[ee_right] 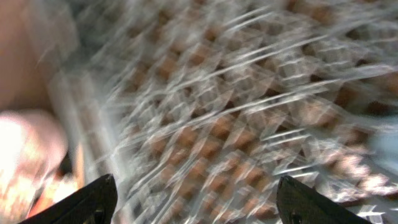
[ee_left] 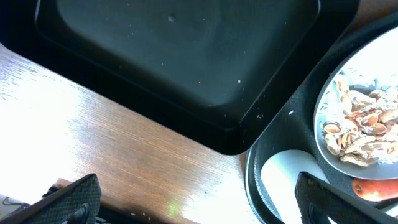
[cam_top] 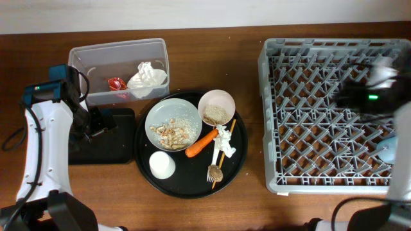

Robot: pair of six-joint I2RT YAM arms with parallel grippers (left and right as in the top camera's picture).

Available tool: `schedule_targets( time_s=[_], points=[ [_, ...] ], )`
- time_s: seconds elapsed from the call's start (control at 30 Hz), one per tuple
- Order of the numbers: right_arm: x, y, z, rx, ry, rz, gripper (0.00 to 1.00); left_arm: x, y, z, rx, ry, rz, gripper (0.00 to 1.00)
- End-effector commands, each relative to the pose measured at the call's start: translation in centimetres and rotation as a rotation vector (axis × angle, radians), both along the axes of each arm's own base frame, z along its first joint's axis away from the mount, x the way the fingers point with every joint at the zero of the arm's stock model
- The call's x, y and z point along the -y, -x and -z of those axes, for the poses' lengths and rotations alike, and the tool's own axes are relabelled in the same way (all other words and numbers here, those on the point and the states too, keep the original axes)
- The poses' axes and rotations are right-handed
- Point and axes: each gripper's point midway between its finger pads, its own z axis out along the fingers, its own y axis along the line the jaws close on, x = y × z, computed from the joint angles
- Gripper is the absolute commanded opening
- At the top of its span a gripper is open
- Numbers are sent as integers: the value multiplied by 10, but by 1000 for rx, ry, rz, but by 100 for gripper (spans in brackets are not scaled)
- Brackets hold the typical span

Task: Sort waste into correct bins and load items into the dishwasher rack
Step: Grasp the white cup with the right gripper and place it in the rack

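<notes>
Coverage differs by view: overhead alone gives the full layout, round black tray (cam_top: 239, 163) as reference; on it the plate (cam_top: 168, 115) with beige scraps (cam_top: 173, 133), bowl (cam_top: 216, 107) at the upper right, carrot piece (cam_top: 201, 144) mid-tray, white cup (cam_top: 162, 165) lower left, chopsticks (cam_top: 230, 131) plus a white fork-like bit on the right side, too small to separate; clear tub (cam_top: 93, 63) up-left of the round tray, red wrapper (cam_top: 116, 83) and white napkin (cam_top: 148, 78) inside it; shallow black tray (cam_top: 119, 147) at the round tray's left rim; dishwasher rack (cam_top: 321, 115) well to the right, light blue cup (cam_top: 389, 152) in its far right edge; left wrist view adds what the arm hides from overhead: shallow tray's floor with pale specks, its corner right against the round tray's rim, cup and plate edge also in frame; right wrist view is motion-blurred, only rack lattice readable, nothing the overhead lacks; left gripper (ee_left: 199, 205) hangs left of the round tray, by the shallow tray's near edge, fingers spread wide, nothing between them, touching nothing; right gripper (ee_right: 199, 202) is over the rack, right of the round tray, a smear in overhead; wrist view shows its fingers wide apart with only lattice behind the gap, holding nothing.
</notes>
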Motion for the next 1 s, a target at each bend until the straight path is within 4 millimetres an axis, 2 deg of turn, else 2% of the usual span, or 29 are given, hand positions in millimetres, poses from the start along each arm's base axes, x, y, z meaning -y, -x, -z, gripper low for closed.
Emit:
schedule_targets(
  time_s=[0.0,0.03,0.07,0.13,0.17,0.23,0.3,0.33,0.4,0.53,0.67,0.77,0.8,0.87,0.93,0.97],
  points=[
    [-97,6,-2,-30,3,-320,96,1,2,-1,5,7,-16,100],
    [-135,12,0,-44,33,-413,99,1,2,-1,5,7,-16,99],
    [-186,23,0,-33,61,-556,98,1,2,-1,6,7,-16,100],
    [-239,37,-1,-4,26,-698,98,1,2,-1,6,7,-16,99],
    [-277,46,0,27,10,-803,98,1,2,-1,6,7,-16,99],
    [-326,65,19,-8,-3,-903,98,1,1,-1,6,6,-16,99],
    [-360,81,42,-44,7,-1001,99,1,1,-1,6,6,-16,99],
    [-388,92,59,-46,13,-1073,99,1,2,-1,6,6,-16,99],
    [-428,101,80,7,34,-1156,99,1,1,-1,6,6,-16,99],
    [-465,105,122,50,115,-1208,99,1,1,-1,7,6,-16,99],
    [-478,87,146,96,157,-1179,99,1,1,-1,7,6,-16,99],
    [-481,85,162,83,161,-1182,98,1,1,-1,7,6,-16,99],
    [-481,85,162,80,163,-1182,91,1,1,-1,7,6,-16,99],
    [-478,86,160,71,164,-1164,66,1,1,-1,9,6,-16,99],
    [-476,85,150,82,167,-1158,60,1,1,-1,9,6,-16,99],
    [-474,85,139,100,167,-1153,57,1,1,-1,9,6,-16,99]
  ],
)
